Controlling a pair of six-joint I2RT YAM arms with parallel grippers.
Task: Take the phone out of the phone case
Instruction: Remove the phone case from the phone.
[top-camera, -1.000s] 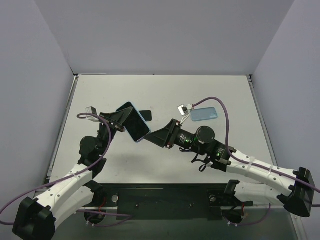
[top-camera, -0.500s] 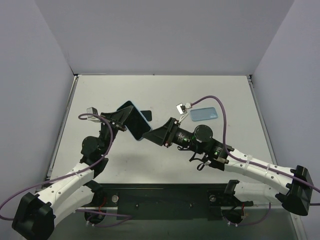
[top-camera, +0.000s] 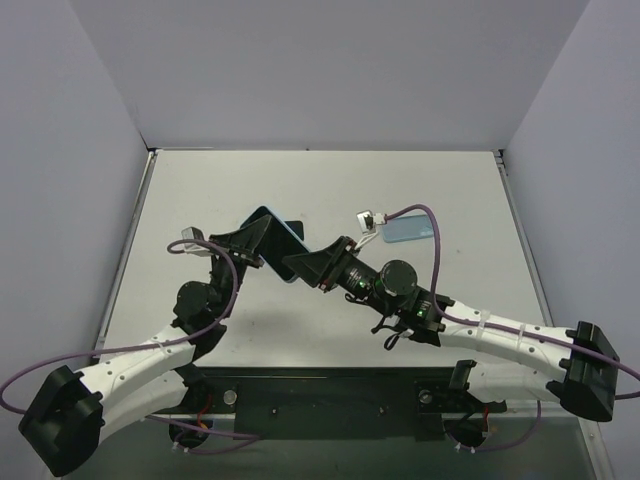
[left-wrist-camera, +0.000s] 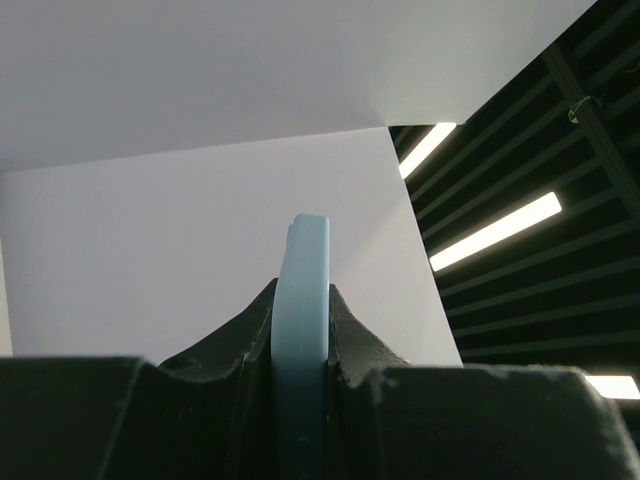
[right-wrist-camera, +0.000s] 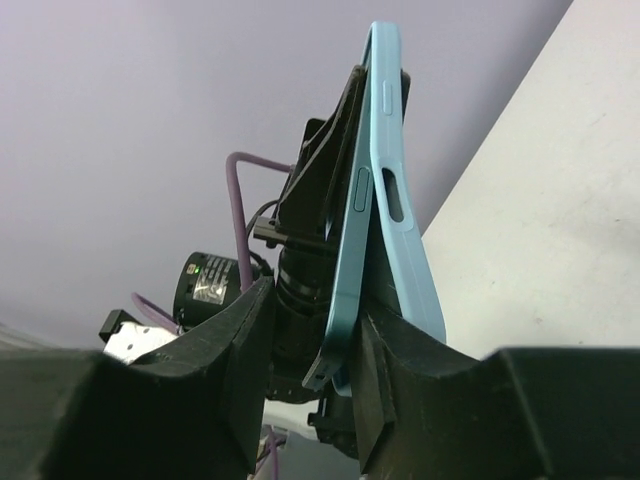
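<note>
Left end effector (left-wrist-camera: 300, 292) clenches rounded blue phone case (left-wrist-camera: 305, 245) (right end effector (right-wrist-camera: 318, 318): grip unclear).

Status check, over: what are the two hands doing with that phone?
Left hand clamped on phone case, held aloft. Right hand straddles its other end, grip unclear. Case partly off phone. Nothing seen blocking.

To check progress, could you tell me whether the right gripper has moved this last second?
Yes: the right gripper moved slightly toward the back of the table.
</note>
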